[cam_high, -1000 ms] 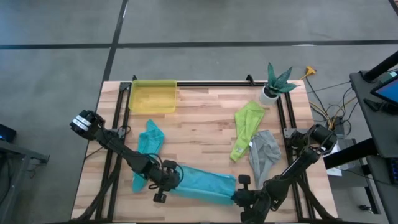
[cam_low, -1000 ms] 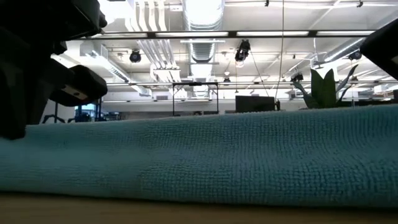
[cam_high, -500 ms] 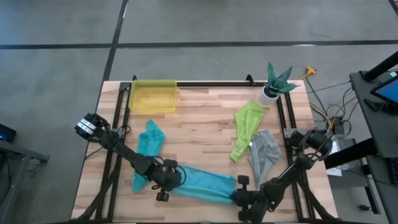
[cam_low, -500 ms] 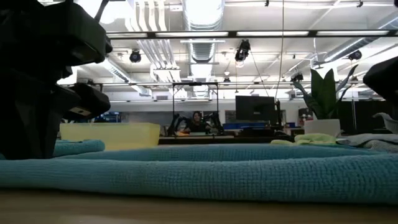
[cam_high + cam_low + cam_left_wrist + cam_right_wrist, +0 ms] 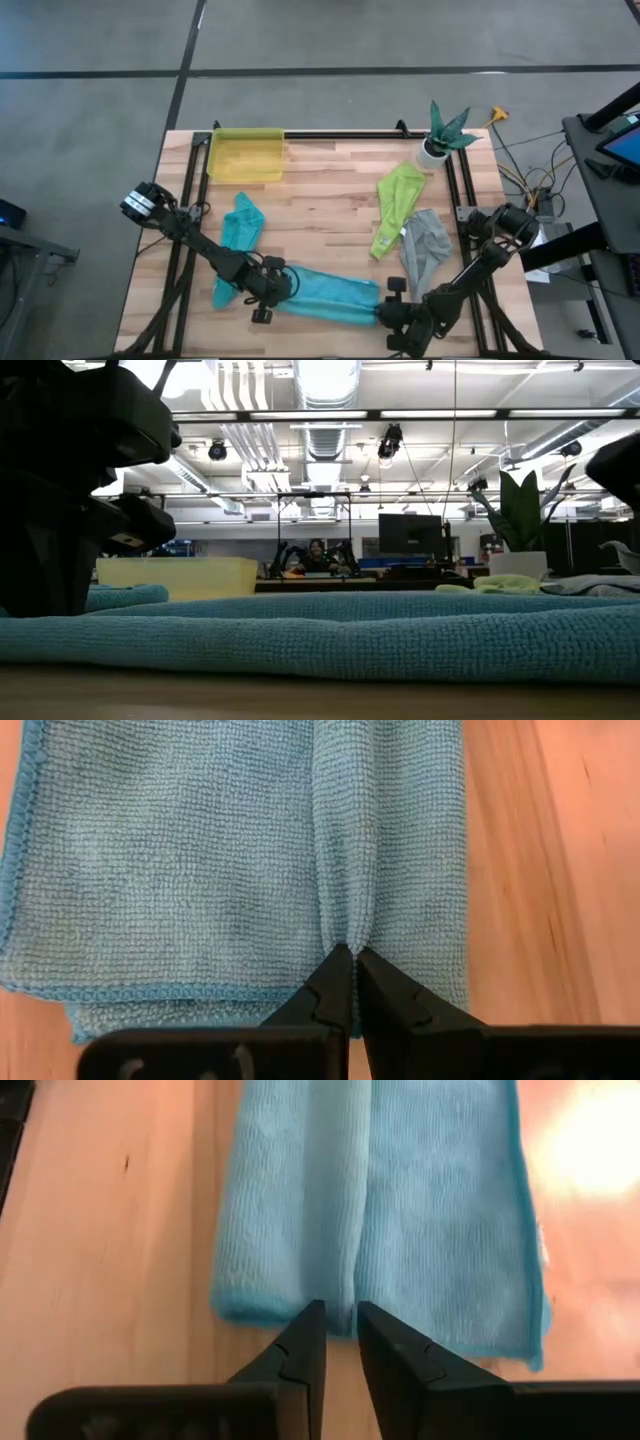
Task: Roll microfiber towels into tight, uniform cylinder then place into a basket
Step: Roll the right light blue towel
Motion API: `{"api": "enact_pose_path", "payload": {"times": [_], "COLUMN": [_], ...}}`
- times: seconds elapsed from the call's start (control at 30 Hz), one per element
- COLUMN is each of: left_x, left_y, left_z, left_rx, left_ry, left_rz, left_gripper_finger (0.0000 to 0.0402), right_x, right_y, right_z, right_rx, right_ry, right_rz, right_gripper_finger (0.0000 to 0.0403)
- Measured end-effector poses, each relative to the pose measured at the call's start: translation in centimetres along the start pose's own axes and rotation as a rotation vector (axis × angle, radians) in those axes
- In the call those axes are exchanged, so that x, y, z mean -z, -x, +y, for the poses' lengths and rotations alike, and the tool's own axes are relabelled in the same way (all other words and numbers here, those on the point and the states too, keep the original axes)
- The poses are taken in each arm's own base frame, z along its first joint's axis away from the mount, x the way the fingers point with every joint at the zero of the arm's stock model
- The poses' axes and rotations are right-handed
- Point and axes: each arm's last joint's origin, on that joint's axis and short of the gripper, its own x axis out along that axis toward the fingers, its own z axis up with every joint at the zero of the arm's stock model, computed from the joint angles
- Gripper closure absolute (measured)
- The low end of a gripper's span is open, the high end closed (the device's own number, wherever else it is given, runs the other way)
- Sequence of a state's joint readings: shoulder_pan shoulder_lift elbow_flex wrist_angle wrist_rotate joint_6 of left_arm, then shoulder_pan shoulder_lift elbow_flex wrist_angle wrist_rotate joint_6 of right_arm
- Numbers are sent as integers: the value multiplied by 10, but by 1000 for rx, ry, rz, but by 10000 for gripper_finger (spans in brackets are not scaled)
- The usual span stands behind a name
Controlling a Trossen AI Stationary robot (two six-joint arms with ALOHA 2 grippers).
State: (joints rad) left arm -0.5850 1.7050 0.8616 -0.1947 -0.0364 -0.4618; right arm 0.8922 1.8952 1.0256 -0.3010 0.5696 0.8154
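Note:
The light blue towel (image 5: 330, 295) lies flat and lengthwise along the table's near edge, with a narrow ridge running down its middle. My left gripper (image 5: 352, 952) is at its left end (image 5: 287, 283), shut on that ridge. My right gripper (image 5: 340, 1312) is at its right end (image 5: 383, 310), slightly open, with one fingertip on each side of the ridge at the towel's short edge. The teal towel (image 5: 238, 235), the lime green towel (image 5: 395, 205) and the grey towel (image 5: 425, 245) lie crumpled farther back. The yellow basket (image 5: 245, 155) stands at the far left. My left gripper pinches the raised fold (image 5: 345, 925) between its two fingertips, close to the towel's left short edge. The fingers slant down from the table's left and lie along the ridge. The towel rests on the table, and a second layer (image 5: 150, 1013) shows under its edge. My right gripper: I cannot tell whether its fingertips (image 5: 312, 1325) touch the cloth.
A white plant pot (image 5: 437, 148) stands at the far right corner. Black rails (image 5: 455, 190) run along the table's sides and back. Bare wood (image 5: 320, 220) lies between the teal and lime green towels. In the low view a person sits far off in the room.
Both grippers have gone down. The light blue towel, which stood high between them a second ago, has sunk and now lies flat on the table, its two ends still at the grippers.

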Motion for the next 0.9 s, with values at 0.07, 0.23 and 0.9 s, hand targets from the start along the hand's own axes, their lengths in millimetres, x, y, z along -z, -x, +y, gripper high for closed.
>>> {"api": "enact_pose_path", "payload": {"times": [0.07, 0.23, 0.9], "left_x": [0, 0, 3], "left_y": [0, 1, 5], "left_z": [0, 0, -6], "left_rx": [0, -33, -132], "left_ry": [-10, -51, -300], "left_rz": [0, -16, -51], "left_gripper_finger": [401, 401, 347], "right_x": [2, 4, -28], "right_y": [1, 3, 28], "right_z": [0, 1, 8], "right_rx": [2, 2, 71], "right_ry": [-7, 3, 76], "right_rz": [10, 14, -46], "right_gripper_finger": [338, 324, 321]}}
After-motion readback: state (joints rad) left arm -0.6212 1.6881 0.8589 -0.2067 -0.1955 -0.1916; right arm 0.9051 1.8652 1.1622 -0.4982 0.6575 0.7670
